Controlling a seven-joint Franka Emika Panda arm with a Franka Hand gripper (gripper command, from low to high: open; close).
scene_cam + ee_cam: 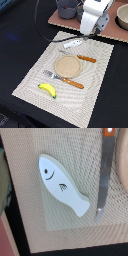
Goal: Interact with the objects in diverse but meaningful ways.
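A white fish-shaped tool with black markings [72,43] [62,185] lies flat at the far edge of the woven placemat [35,75]. My gripper [91,32] hangs above the mat, just to the exterior view's right of the tool and not touching it. Its fingers are too dark and small to read, and only one of them shows at the left edge of the wrist view. A yellow banana [47,89] rests on the near part of the mat. At the back, a grey-blue pot [67,7] stands on a wooden board [112,31].
On the mat lie a round tan plate [67,65] [124,173], an orange-handled fork [64,79] and an orange-handled knife [82,57] [104,178]. A pale bowl [122,17] sits at the back right. A black cable [42,27] hangs at the back.
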